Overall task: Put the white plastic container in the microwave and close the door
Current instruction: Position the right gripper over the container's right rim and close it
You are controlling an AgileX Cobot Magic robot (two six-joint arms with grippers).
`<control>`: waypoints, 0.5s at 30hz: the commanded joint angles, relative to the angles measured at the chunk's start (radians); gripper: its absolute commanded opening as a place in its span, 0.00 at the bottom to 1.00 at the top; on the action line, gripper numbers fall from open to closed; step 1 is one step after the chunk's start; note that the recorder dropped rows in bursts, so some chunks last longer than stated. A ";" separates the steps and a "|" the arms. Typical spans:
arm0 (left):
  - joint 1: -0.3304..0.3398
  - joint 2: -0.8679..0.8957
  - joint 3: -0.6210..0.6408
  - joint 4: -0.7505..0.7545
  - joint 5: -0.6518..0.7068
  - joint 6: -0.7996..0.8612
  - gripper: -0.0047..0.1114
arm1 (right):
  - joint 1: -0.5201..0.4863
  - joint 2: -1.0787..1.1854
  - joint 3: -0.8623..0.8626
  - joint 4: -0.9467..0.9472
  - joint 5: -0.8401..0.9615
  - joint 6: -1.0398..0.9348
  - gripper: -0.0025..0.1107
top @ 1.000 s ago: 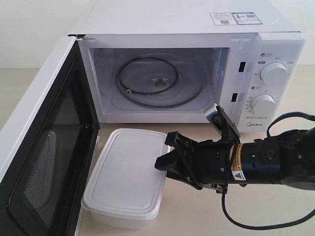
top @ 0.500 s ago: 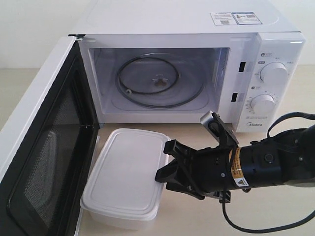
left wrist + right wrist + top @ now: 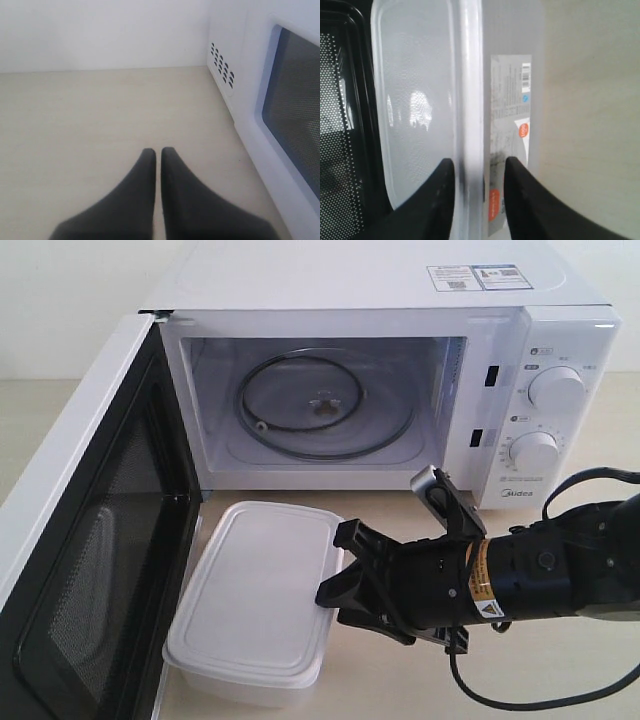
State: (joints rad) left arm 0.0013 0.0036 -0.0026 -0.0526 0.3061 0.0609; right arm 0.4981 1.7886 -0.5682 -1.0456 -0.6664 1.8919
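Pre-grasp: brackets the 3 o'clock rim of the white plastic container (image 3: 250, 600), resting on the tabletop (image 3: 380, 695) at 6 o'clock of the open microwave (image 3: 350, 285), right hand (image 3: 335, 565) apart, not yet clamped, seemingly readying a lift inside.

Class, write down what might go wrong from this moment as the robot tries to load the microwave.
The right gripper straddles only the thin rim of the white plastic container on one side, so a lift may tilt or slip. The container sits close beside the open door; a sideways shove might jam it there.
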 commanded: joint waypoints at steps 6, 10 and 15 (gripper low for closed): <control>0.005 -0.004 0.003 0.000 0.000 0.001 0.08 | 0.000 -0.011 -0.002 0.005 0.000 0.018 0.31; 0.005 -0.004 0.003 0.000 0.000 0.001 0.08 | 0.000 -0.011 -0.002 0.005 -0.002 0.021 0.31; 0.005 -0.004 0.003 0.000 0.000 0.001 0.08 | 0.000 -0.011 -0.002 0.005 -0.016 0.035 0.31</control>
State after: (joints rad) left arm 0.0013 0.0036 -0.0026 -0.0526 0.3061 0.0609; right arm 0.4981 1.7886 -0.5682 -1.0412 -0.6703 1.9218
